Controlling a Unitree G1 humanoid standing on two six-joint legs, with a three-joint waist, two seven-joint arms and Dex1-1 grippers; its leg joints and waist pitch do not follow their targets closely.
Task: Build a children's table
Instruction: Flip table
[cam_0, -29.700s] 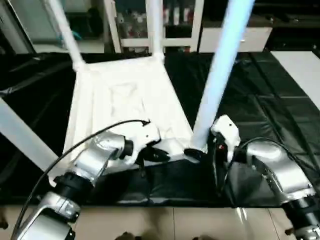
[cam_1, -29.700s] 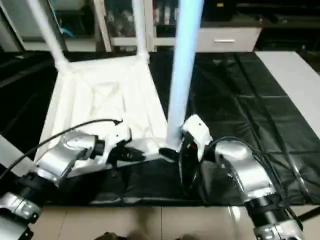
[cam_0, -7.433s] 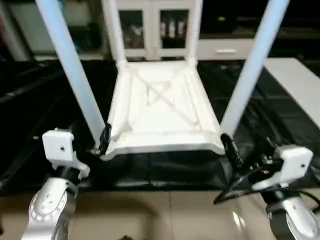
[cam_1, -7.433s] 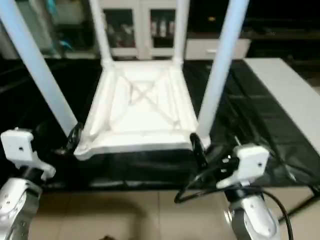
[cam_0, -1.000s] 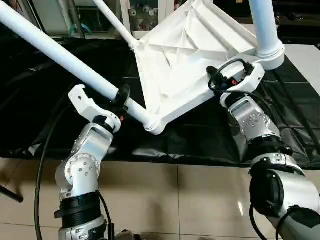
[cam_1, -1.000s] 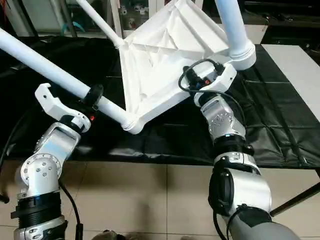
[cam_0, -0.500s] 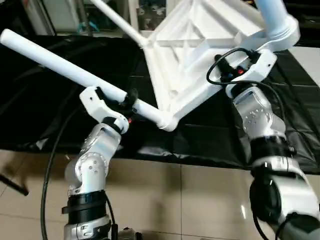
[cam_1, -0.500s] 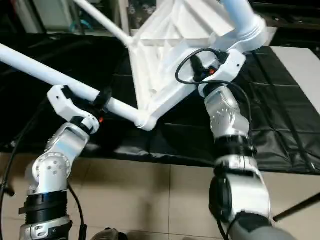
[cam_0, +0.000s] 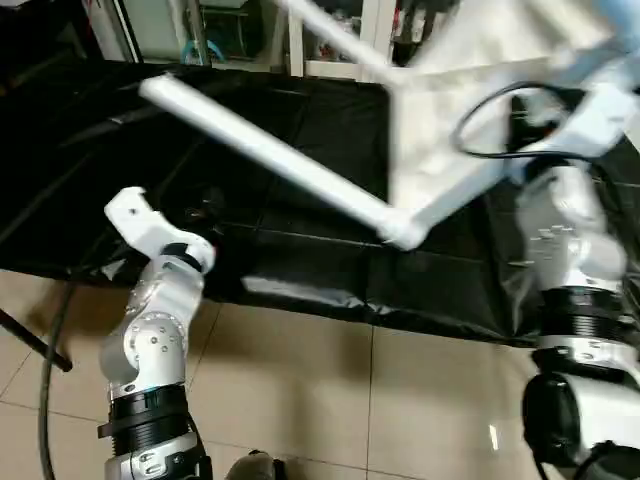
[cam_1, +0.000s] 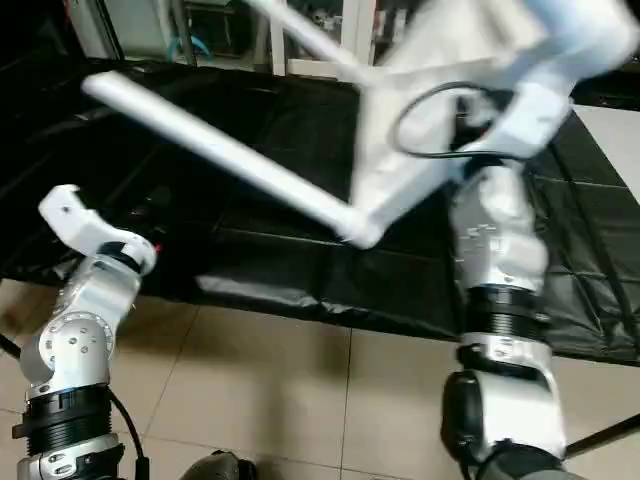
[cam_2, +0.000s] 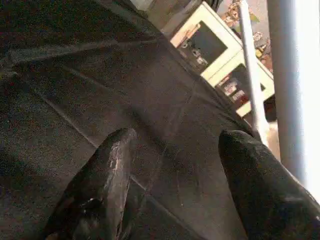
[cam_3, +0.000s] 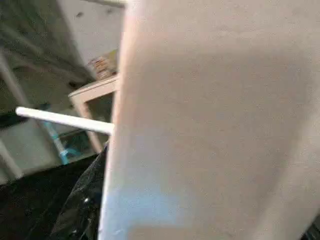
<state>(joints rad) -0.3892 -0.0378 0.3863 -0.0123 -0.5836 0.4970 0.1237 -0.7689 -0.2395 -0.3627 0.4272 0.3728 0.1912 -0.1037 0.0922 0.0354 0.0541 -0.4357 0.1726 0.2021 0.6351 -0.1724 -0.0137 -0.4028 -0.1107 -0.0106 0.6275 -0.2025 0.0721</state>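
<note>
The children's table hangs tilted above the black-covered work surface, its ribbed underside turned toward me. One long white leg slants from the near low corner up to the left. My right gripper is at the raised right corner, shut on the leg base there; the right wrist view has that white leg pressed close. My left gripper is open with nothing in it, low at the near left, apart from the slanting leg.
A white glass-door cabinet stands behind the work surface. Tiled floor lies in front of the near edge. A thin black stand foot crosses the floor at the left.
My left gripper has let go of the slanting leg and moved back to the near left. The table has swung to the right with my right gripper. The camera has also shifted.
</note>
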